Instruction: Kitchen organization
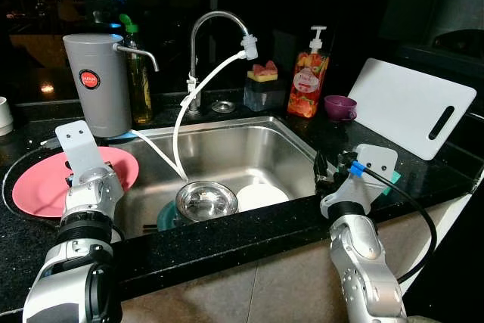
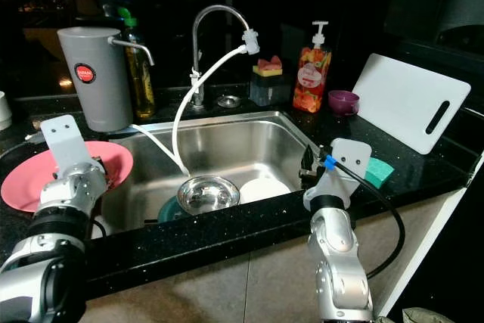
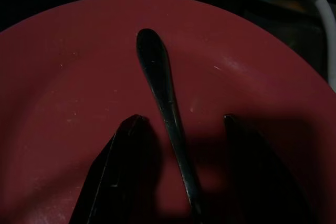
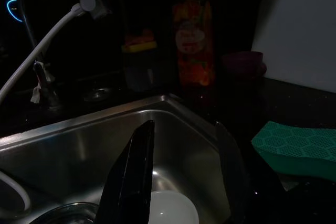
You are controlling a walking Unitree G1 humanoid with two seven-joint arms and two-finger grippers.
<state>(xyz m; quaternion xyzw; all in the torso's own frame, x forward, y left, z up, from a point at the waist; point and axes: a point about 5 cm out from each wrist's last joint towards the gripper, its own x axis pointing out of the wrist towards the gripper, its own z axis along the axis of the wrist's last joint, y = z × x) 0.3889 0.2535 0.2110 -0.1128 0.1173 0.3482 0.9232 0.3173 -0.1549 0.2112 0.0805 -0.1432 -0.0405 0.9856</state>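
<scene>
Here, my left gripper (image 3: 178,121) hangs open over a pink plate (image 3: 68,77), fingers straddling a dark spoon handle (image 3: 163,87). My right gripper (image 4: 184,145), also open and empty, sits above the steel sink (image 1: 242,149).

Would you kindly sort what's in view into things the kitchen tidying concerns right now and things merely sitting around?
In play:
- left pincer, open over the pink plate
- dark utensil handle lying on that plate
- steel bowl and white dish in the sink

Sitting around:
- soap bottle
- cutting board
- green sponge
- grey water filter
</scene>
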